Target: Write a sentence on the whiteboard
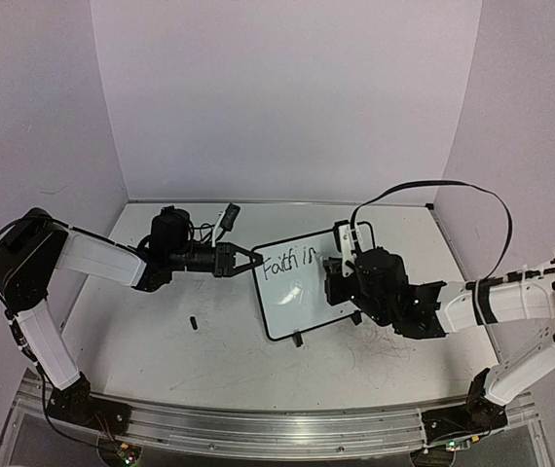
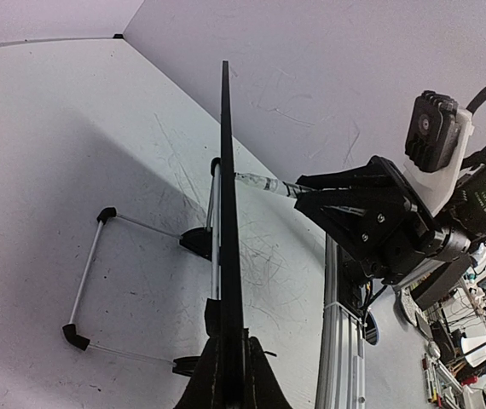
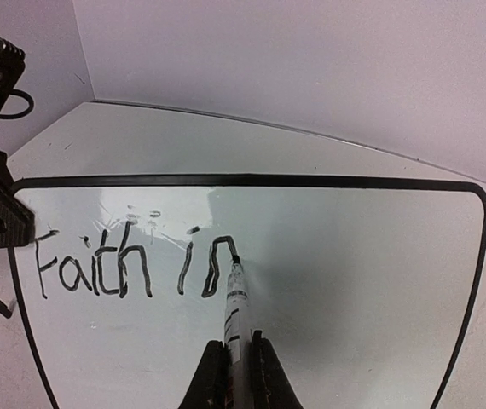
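Whiteboard (image 3: 354, 281), small, white, with a thin black frame and rounded corners. It is held on its left edge by the left gripper (image 2: 230, 341), whose jaws are clamped tight on the frame. The left wrist view shows the board edge-on between them.

Right gripper (image 3: 237, 349): jaws closed on a marker (image 3: 234, 294). The barrel runs out past the fingertips, and the tip touches the board face at the last written letter.

Sentence (image 3: 132, 268): black handwriting in one line, reading "Faith in". It sits in the upper left part of the board face and begins just beside the left gripper's hold. The marker tip rests on the "n".

Board position: propped on a wire stand (image 2: 89, 273) with small black feet, its face tilted toward the near edge. It stands near the middle of the bench (image 1: 161, 360), slightly toward the right half, between the two arms.

Other items on the bench:
- A small black piece (image 1: 193, 322) lies left of the board, well apart from it, on the near side of the left arm.
- Thin dark scuff marks (image 1: 375, 355) cover the surface near the right arm.
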Controlling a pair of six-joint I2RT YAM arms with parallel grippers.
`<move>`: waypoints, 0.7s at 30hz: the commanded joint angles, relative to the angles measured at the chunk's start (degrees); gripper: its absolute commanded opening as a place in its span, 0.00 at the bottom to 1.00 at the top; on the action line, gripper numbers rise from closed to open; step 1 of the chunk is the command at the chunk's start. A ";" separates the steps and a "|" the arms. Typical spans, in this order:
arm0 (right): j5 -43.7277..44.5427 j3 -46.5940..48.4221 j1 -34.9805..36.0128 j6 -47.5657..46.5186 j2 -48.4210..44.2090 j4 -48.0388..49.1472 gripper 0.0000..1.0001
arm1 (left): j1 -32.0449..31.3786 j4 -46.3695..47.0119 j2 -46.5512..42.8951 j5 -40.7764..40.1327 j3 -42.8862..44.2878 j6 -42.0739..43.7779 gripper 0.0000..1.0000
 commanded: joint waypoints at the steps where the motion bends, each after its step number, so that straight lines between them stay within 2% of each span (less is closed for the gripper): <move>1: -0.67 -1.59 0.17 1.96 -1.10 -2.73 0.00 | -2.36 -1.25 -0.50 4.83 1.66 -0.34 0.00; 13: -0.59 -2.62 0.49 2.67 -1.65 -3.16 0.00 | -2.39 -1.29 -0.44 4.76 1.60 -0.26 0.00; 21: 0.04 0.77 0.52 0.21 -3.82 -1.95 0.00 | -2.35 -1.28 0.00 4.82 1.83 -0.34 0.00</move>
